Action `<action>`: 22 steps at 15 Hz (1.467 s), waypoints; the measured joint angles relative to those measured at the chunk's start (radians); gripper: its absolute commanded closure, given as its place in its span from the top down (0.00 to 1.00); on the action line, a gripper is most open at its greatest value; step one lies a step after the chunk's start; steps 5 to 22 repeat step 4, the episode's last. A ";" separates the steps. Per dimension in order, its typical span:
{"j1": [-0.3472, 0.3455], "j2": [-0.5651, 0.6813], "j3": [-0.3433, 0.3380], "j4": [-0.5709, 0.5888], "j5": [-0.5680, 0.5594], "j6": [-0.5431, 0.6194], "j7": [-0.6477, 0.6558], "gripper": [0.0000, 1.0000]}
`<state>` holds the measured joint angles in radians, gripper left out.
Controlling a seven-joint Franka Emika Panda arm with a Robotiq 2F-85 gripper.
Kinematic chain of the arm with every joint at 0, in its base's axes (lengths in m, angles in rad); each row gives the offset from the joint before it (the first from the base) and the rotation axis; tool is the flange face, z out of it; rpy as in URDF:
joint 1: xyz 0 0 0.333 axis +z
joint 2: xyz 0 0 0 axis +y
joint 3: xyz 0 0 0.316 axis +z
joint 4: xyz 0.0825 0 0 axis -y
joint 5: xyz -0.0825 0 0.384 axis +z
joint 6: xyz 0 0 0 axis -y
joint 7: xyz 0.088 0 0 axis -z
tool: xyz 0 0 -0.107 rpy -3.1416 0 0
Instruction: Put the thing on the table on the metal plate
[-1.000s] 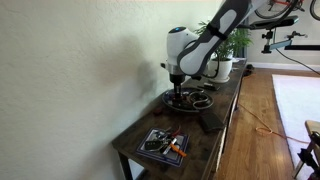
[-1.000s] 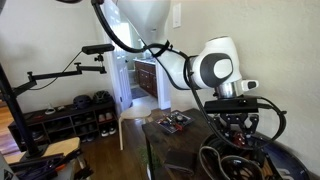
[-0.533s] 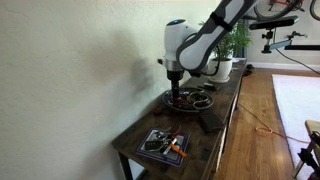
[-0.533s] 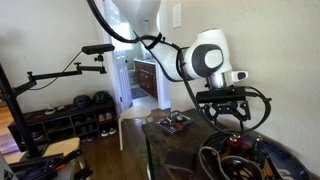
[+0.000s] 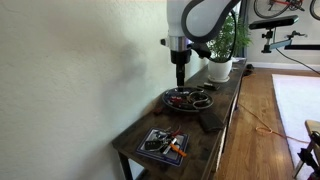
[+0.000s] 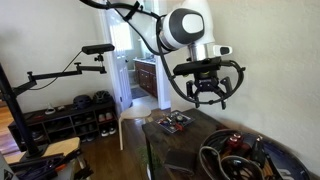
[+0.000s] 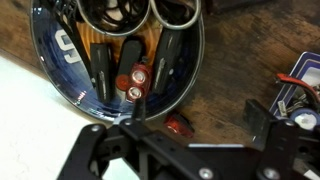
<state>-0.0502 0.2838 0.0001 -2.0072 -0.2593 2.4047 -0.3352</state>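
1. A small red thing (image 7: pixel 133 80) lies inside the metal plate (image 7: pixel 52 72), below black loops (image 7: pixel 150 10) in the wrist view.
2. Another red piece (image 7: pixel 178 125) sits on the surface (image 7: pixel 240 50), just outside the plate's rim.
3. The claw (image 6: pixel 205 96) hangs above the plate, fingers spread, holding nothing.
4. A square tray (image 5: pixel 163 145) lies well apart from the plate, at the surface's other end.

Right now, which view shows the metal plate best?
Wrist view: it looks straight down into the metal plate, up close. In an exterior view it is small and oblique; in an exterior view the frame crops it.
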 measured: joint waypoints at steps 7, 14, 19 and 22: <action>0.000 -0.018 0.001 -0.020 0.005 -0.003 0.002 1.00; 0.000 -0.018 0.001 -0.020 0.005 -0.003 0.002 1.00; 0.000 -0.018 0.001 -0.020 0.005 -0.003 0.002 1.00; 0.000 -0.018 0.001 -0.020 0.005 -0.003 0.002 1.00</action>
